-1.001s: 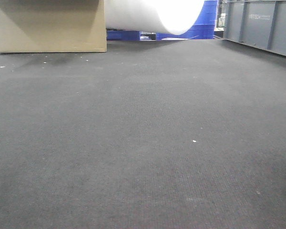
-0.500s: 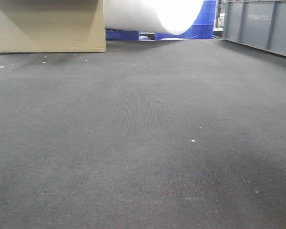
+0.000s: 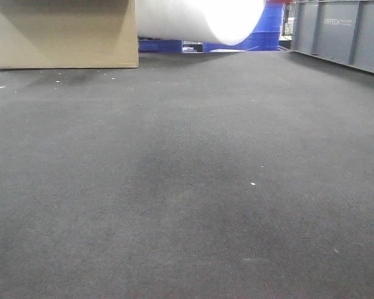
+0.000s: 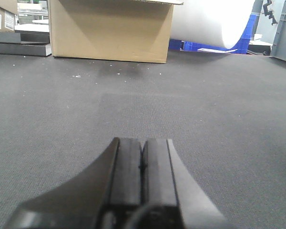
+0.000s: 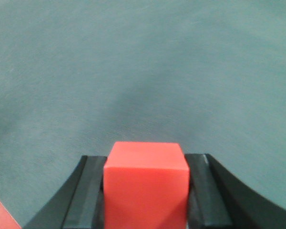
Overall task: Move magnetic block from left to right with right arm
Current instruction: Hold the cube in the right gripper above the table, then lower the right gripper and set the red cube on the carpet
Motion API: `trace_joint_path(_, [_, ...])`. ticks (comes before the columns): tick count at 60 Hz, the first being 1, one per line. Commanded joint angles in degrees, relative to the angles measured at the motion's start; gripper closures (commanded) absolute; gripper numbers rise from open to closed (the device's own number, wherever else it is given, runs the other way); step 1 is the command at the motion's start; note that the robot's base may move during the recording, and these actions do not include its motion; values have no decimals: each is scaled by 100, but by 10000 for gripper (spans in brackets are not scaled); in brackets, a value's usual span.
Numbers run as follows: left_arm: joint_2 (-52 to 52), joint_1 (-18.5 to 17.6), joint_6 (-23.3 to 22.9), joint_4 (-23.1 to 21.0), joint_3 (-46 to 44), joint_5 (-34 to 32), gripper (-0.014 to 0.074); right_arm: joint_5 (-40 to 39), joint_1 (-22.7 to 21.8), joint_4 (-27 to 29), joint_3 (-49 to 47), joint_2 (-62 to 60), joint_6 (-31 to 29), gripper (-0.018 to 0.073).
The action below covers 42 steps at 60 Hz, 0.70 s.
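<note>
dark grey mat [image 3: 187, 187]; red magnetic block [image 5: 146, 183] clamped in right gripper [image 5: 146, 191]; left gripper [image 4: 143, 164] closed, empty

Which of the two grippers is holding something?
The right gripper: the red magnetic block sits between its fingers. The left gripper is shut on nothing.

Dim, even light; blown-out glare on white roll [image 3: 199, 18]; soft right-wrist blur.

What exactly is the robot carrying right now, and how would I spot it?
Look above the dark grey mat in the right wrist view. There the right gripper has two black fingers, and clamped between them sits the magnetic block: a plain, sharp-edged cube, bright red against grey and black.
</note>
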Motion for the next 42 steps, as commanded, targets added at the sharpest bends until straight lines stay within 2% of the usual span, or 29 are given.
trace_joint_path(1, [-68, 7, -25, 0, 53, -517, 713, -184, 193, -7, -604, 496, -52, 398])
trace_joint_path(17, [-68, 7, -25, 0, 53, -517, 713, 94, 279, -7, -1421, 1925, 242, 398])
trace_joint_path(42, [-68, 7, -25, 0, 53, -517, 712, 91, 279, -158, -1512, 3024, 244, 398])
